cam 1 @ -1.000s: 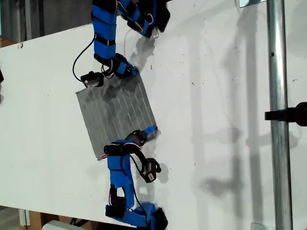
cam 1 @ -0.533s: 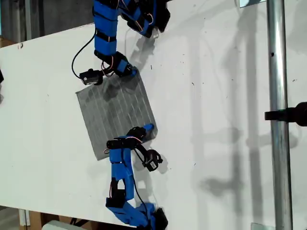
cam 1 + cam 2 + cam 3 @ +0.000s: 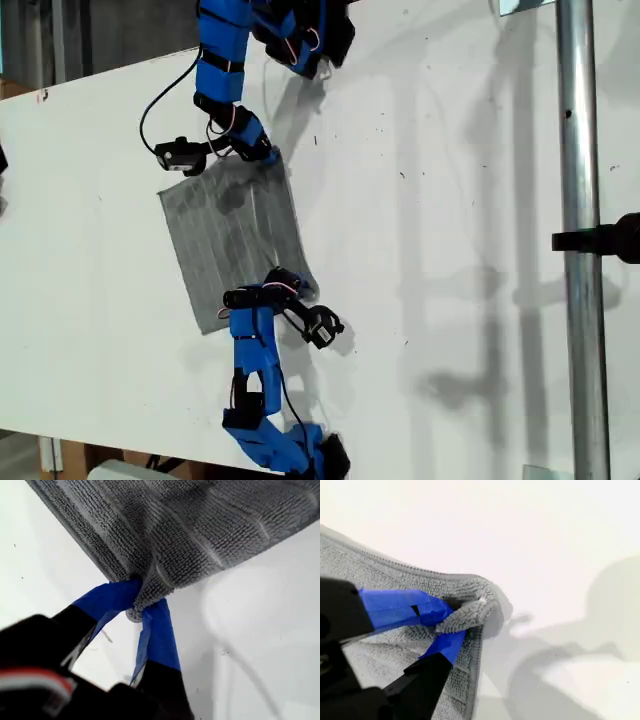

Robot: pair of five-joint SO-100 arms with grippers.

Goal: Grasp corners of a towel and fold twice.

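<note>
Towel [image 3: 232,245] lies flat on white table [image 3: 450,250], centre-left in the exterior view. My first gripper [image 3: 137,607] and my second gripper [image 3: 451,621] each pinch a corner, cloth bunched between blue tips. The held edge faces 3 o'clock in the exterior view; the free edge lies toward 9 o'clock, so the fold probably goes that way.

One thin grey cloth towel [image 3: 232,243] with fine pale stripes lies on one white flat table [image 3: 450,200]. Two blue jointed robot arms stand at the towel: one [image 3: 222,70] at its far edge, one [image 3: 252,370] at its near edge. Two corners of the towel are pinched, one per gripper. One upright metal pole [image 3: 580,240] stands well apart from the towel.
</note>
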